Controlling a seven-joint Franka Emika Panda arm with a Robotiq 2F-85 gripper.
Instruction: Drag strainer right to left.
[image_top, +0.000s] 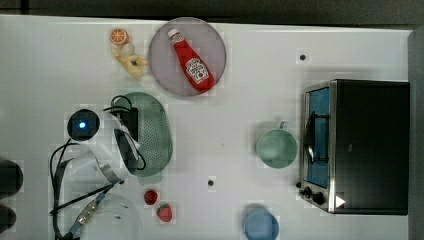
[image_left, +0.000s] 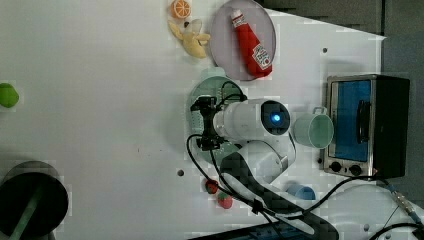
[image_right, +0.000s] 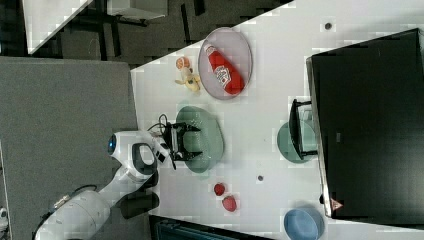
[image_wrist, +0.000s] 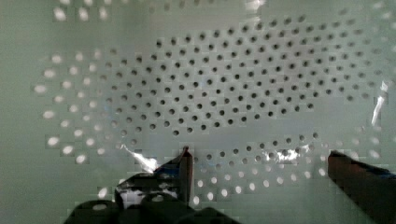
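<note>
Top view: one strainer (image_top: 152, 131) lies at nine o'clock from the mug (image_top: 276, 148) on the white surface (image_top: 235, 100), with one ketchup bottle (image_top: 191, 61) on one plate (image_top: 187, 56), two strawberries (image_top: 157, 205), one blue bowl (image_top: 261, 225) and one toaster oven (image_top: 357, 146). Left view: a green fruit (image_left: 7, 95) sits far off at nine o'clock. Right view: the pincer (image_right: 197, 141) hangs spread over the strainer. Wrist view: both fingertips (image_wrist: 186, 163) stand wide apart just above the perforated floor.
</note>
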